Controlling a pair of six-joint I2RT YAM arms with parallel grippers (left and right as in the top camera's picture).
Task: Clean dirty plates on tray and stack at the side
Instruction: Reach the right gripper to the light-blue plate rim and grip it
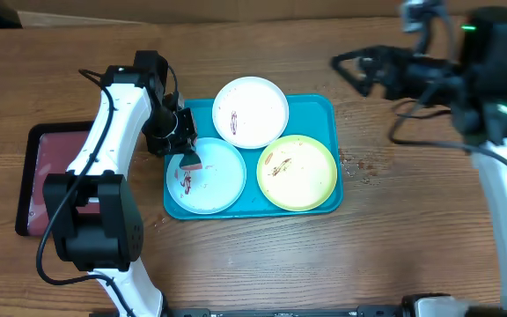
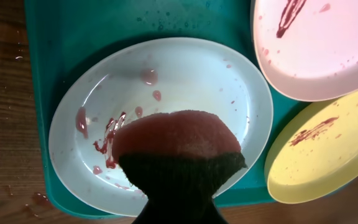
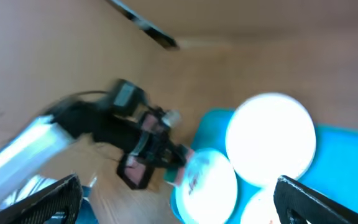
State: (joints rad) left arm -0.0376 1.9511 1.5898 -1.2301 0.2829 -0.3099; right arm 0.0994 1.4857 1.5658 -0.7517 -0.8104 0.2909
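Now | left fingers (image 1: pixel 181 146) grip sponge (image 2: pixel 176 134) over light blue plate (image 1: pixel 216 187); right fingers (image 3: pixel 319 200) spread

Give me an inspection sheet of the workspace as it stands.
Surface: wooden table, reddish specks right of the tray.
Job's things: turquoise tray holds white plate, light blue plate and yellow-green plate, all smeared red-brown; none stacked.
Clutter: maroon tray at the table's left.
Grippers: left gripper shut on sponge over the light blue plate; right gripper open, empty, beyond the tray.
Cables: black cable along the left arm, off the plates.
Surroundings: brown panel along the table's back edge.
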